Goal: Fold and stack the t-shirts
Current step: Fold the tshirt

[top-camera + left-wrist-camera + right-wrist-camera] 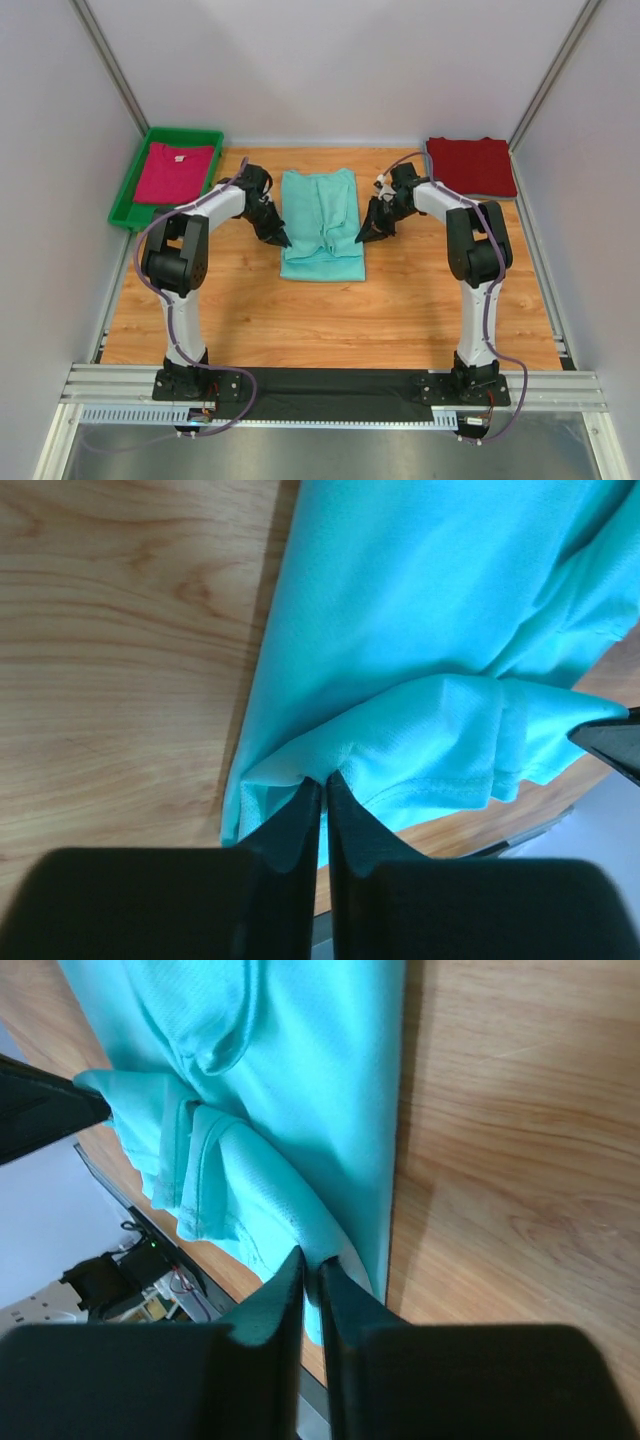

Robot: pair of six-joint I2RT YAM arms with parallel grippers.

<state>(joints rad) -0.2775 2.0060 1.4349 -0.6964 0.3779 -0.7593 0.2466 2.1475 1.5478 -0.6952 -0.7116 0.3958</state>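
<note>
The mint-teal t-shirt [320,222] lies folded lengthwise in the middle of the wooden table. My left gripper [284,240] is shut on a fold of its left edge, seen close up in the left wrist view [323,777], with the cloth [420,630] rucked up from the table. My right gripper [360,238] is shut on the right edge of the same shirt, seen in the right wrist view [310,1257], where the cloth [320,1070] bunches between the two grippers. The magenta-pink t-shirt [175,172] lies folded in the green tray. The dark red t-shirt [470,165] lies folded at the back right.
The green plastic tray [128,195] stands at the back left against the wall. White walls enclose the table on three sides. A black strip and aluminium rail [330,385] run along the near edge between the arm bases.
</note>
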